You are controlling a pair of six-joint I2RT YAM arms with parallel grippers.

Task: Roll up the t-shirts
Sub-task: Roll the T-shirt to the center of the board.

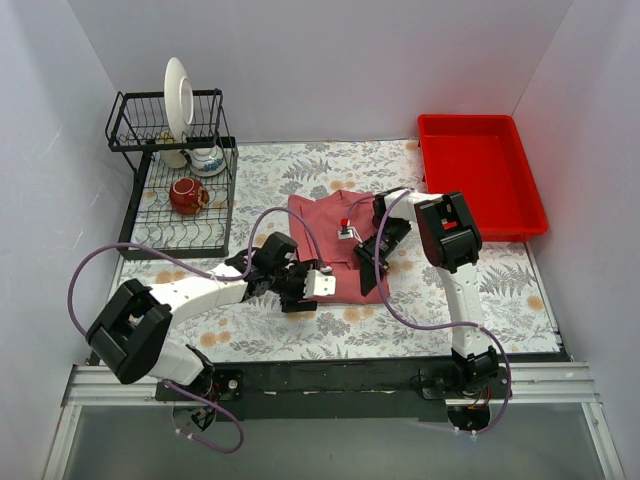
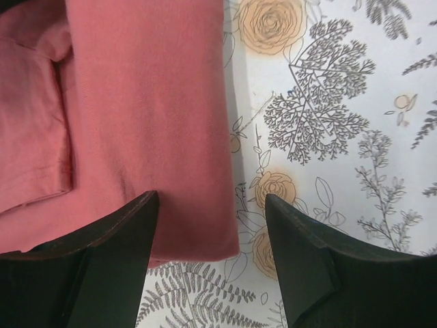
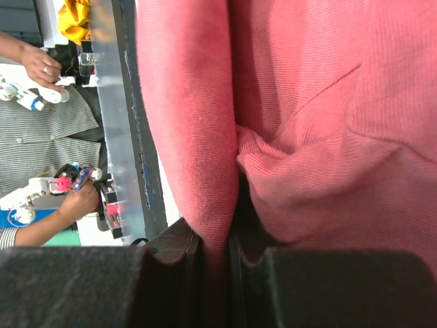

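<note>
Pinching a fold of the soft, floppy t-shirt (image 2: 136, 102) in the right gripper (image 3: 215, 239), hovering the left gripper (image 2: 212, 198) spread wide over its edge, likely the best hold.

White arms (image 1: 205, 290), black joints (image 1: 130, 335), looping purple cables (image 1: 85, 270), red label (image 1: 450, 225) on right arm (image 1: 465, 290), matte black gripper fingers (image 2: 116, 239).

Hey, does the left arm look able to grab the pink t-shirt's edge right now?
Probably yes: the left pincer is open, straddling the folded edge of the t-shirt with nothing between them. The right pincer, shut on another fold, looks clear of it.
</note>
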